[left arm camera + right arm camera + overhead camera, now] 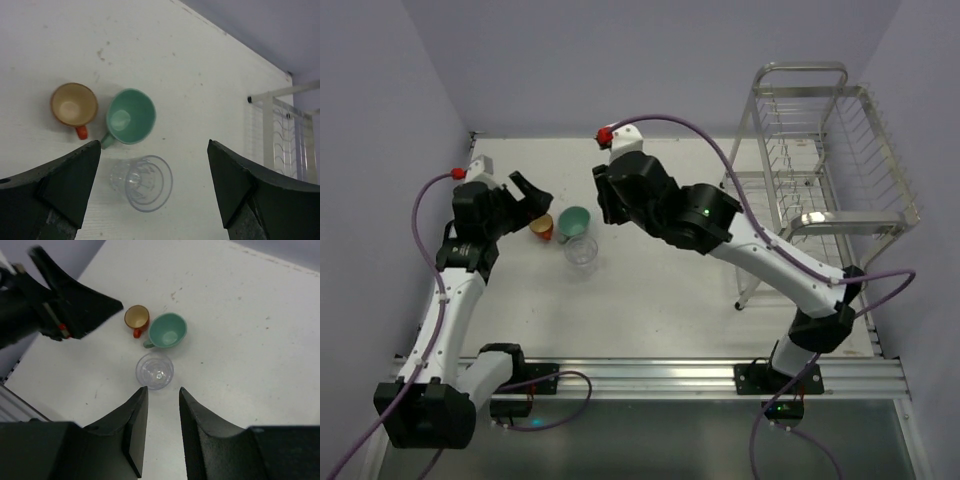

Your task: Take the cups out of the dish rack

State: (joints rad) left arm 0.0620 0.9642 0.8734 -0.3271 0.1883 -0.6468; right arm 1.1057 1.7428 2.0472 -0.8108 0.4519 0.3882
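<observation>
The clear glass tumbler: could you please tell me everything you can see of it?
The tumbler is clear glass, faintly ribbed, with a round rim. It is empty and upright on the white table. It stands on the near side of the mint-green mug, seemingly not touching it. Nothing holds it.
</observation>
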